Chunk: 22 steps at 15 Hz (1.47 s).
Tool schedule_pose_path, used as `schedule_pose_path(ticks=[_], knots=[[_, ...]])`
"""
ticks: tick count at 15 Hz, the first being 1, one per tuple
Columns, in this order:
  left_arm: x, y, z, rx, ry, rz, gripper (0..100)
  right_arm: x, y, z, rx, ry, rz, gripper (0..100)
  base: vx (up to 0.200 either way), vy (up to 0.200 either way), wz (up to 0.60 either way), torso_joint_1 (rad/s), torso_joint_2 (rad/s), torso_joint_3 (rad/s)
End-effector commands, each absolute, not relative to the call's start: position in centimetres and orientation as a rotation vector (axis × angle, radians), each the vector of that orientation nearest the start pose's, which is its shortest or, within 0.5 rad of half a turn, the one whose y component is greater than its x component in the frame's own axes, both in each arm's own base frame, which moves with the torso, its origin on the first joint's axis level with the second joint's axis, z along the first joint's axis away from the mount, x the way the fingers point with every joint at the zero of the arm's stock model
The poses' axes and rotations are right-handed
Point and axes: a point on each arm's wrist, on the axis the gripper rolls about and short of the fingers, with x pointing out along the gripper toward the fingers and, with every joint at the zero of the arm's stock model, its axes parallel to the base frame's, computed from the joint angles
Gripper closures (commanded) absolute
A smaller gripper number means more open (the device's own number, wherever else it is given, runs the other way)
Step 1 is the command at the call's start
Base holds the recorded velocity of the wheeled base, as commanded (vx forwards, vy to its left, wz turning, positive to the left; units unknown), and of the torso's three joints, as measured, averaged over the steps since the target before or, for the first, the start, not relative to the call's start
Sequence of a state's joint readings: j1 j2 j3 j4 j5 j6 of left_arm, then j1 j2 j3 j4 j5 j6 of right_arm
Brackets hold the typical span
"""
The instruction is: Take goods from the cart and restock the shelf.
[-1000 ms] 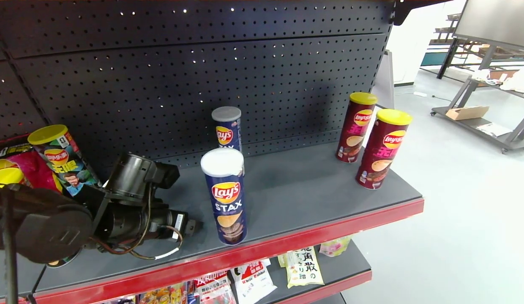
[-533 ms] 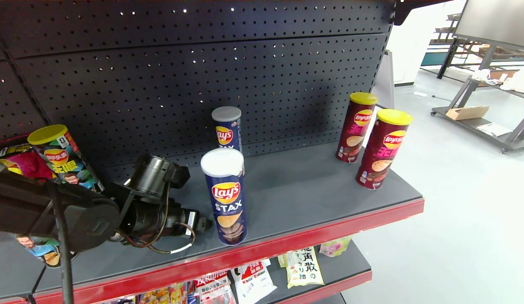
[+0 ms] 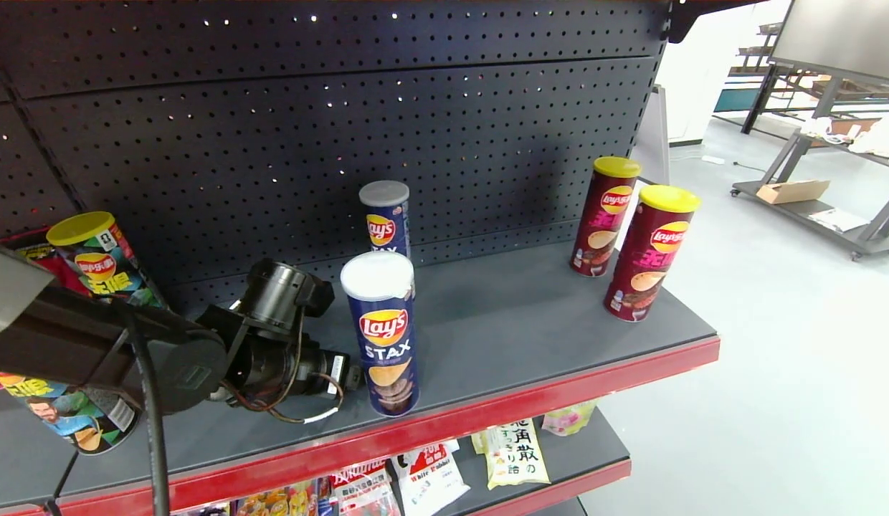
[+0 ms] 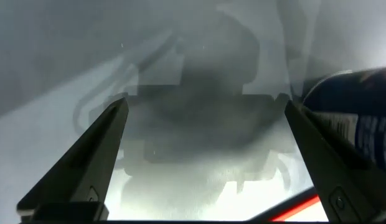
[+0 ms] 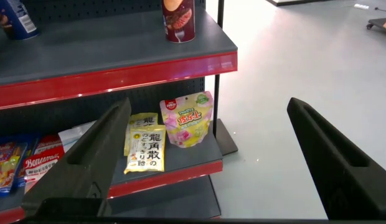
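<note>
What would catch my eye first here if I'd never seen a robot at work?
Most likely the tall blue can with a white lid, upright near the front edge of the grey shelf, with the robot's black left arm low beside it, jaws open. Next, two dark red cans with yellow lids stand upright at the shelf's right end.

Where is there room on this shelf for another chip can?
The big bare patch of shelf lies between the front blue chip can and the maroon chip cans. The left end is crowded by the left arm and colourful chip cans.
</note>
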<state>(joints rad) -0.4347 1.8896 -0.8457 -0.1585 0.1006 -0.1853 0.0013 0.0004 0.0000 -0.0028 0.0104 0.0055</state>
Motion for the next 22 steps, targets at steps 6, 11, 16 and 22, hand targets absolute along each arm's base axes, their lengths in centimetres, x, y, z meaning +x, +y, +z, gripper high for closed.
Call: schedule_pose_path(ticks=[6,11,16,22], knots=[[29.23,-13.63,9.42,0.062,0.864,-0.24,0,-2.28,0.02,7.58,0.006,-0.003,0.012,0,0.0,0.0,0.0,0.0,0.0,0.0],[29.23,-13.63,9.3,0.065,0.87,-0.24,0,-2.28,0.02,7.58,0.006,-0.003,0.012,0,0.0,0.0,0.0,0.0,0.0,0.0],[29.17,-13.72,9.43,0.063,0.868,-0.248,0,-2.28,0.02,7.58,0.006,-0.003,0.012,0,0.0,0.0,0.0,0.0,0.0,0.0],[29.13,-13.88,9.33,0.064,0.872,-0.256,0,-2.28,0.02,7.58,0.006,-0.003,0.012,0,0.0,0.0,0.0,0.0,0.0,0.0]])
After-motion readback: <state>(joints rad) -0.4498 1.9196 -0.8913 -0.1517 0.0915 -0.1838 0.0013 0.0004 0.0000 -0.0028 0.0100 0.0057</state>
